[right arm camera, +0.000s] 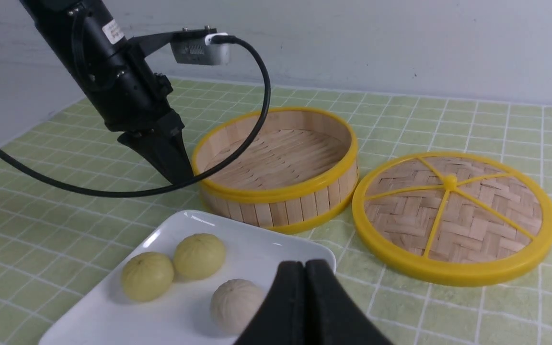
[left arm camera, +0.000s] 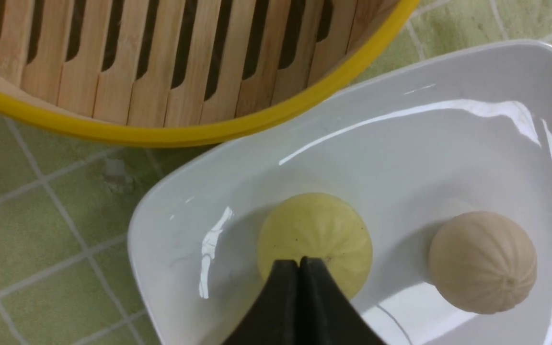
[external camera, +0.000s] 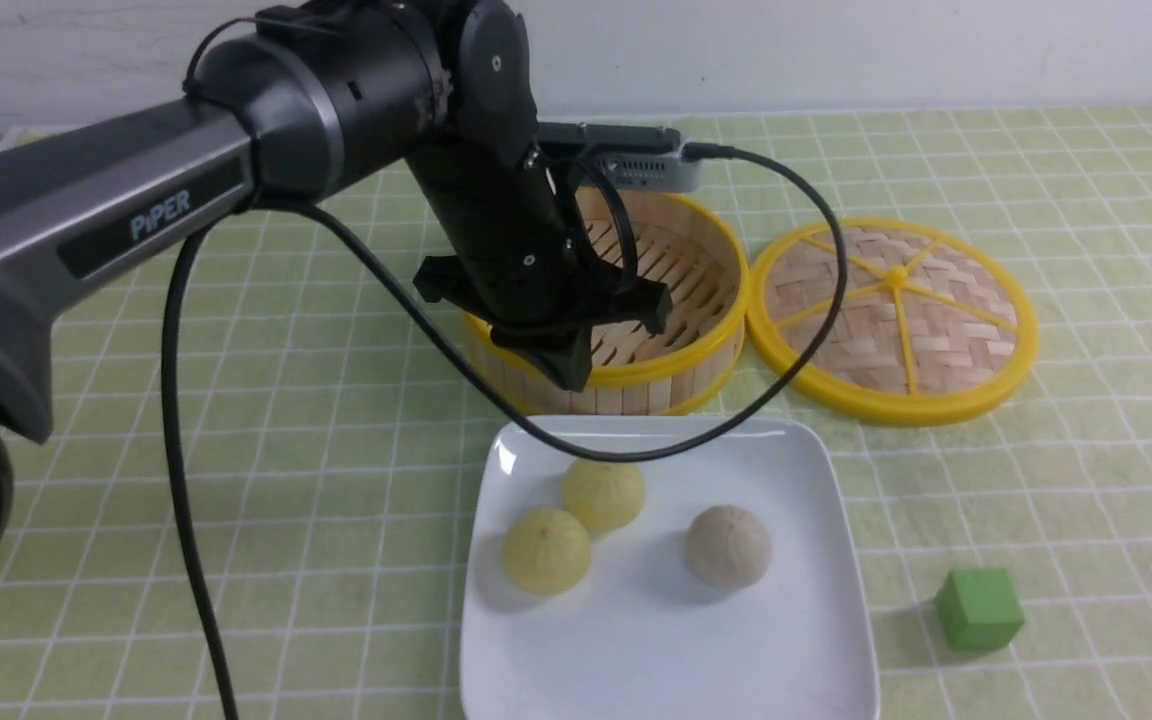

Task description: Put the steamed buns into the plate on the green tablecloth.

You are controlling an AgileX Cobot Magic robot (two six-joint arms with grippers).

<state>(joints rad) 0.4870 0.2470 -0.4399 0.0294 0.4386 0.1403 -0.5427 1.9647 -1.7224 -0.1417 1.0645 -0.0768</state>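
Note:
The white square plate [external camera: 656,650] lies on the green tablecloth [external camera: 316,470] and holds three steamed buns: two pale yellow ones [external camera: 547,549] [external camera: 604,494] touching each other, and an off-white one [external camera: 728,545] to their right. My left gripper [external camera: 573,378] is shut and empty, hanging above the plate's far edge in front of the steamer. In the left wrist view its closed tips [left arm camera: 300,261] point over a yellow bun [left arm camera: 314,235], with the off-white bun [left arm camera: 482,261] beside it. My right gripper [right arm camera: 304,264] is shut and empty, held well above the table, out of the front view.
An open bamboo steamer [external camera: 676,290] with a yellow rim stands just behind the plate, with no buns in it. Its woven lid [external camera: 891,320] lies flat to the right. A green cube [external camera: 979,608] sits right of the plate. The left arm's black cable [external camera: 176,420] loops over the cloth.

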